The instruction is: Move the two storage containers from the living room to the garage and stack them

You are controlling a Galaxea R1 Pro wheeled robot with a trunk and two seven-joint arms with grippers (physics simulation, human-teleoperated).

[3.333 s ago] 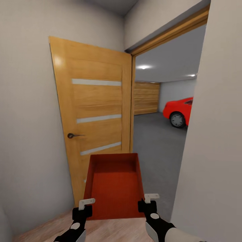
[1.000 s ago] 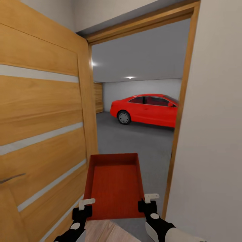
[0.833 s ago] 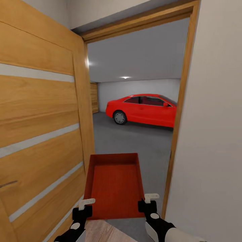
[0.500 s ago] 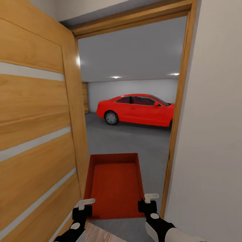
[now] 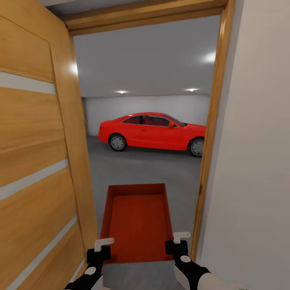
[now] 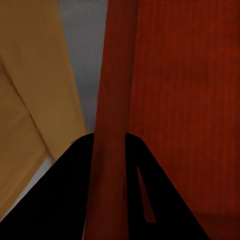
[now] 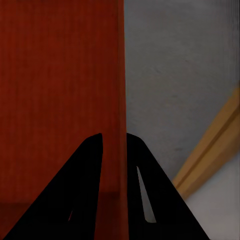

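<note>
Grey garage floor (image 5: 161, 169) spreads out past an open doorway, with a red car (image 5: 153, 133) parked side-on near the pale back wall (image 5: 133, 106), well apart from the threshold. Between car and doorway the floor is a broad bare stretch.

On the left, an open wooden door (image 5: 36, 161) with pale horizontal strips stands swung against the passage, its hinged edge running just beside the bin's left wall. On the right, the wooden door frame (image 5: 209, 153) rises close to the bin's right wall, with a narrow strip of floor between them, and a plain white wall (image 5: 253, 161) beyond it.

One orange-red bin (image 5: 137, 217) is held level and lengthwise in the opening, its open top up, its far end over the garage floor. The left gripper (image 5: 101, 246) pinches the left wall near the near corner; in the left wrist view that wall (image 6: 112, 125) runs between the dark fingers (image 6: 65, 200). The right gripper (image 5: 179, 239) clamps the right wall at its near corner; in the right wrist view the wall (image 7: 116, 125) sits between the fingers (image 7: 80, 200), with grey floor and a slice of door frame (image 7: 210, 155) alongside.
</note>
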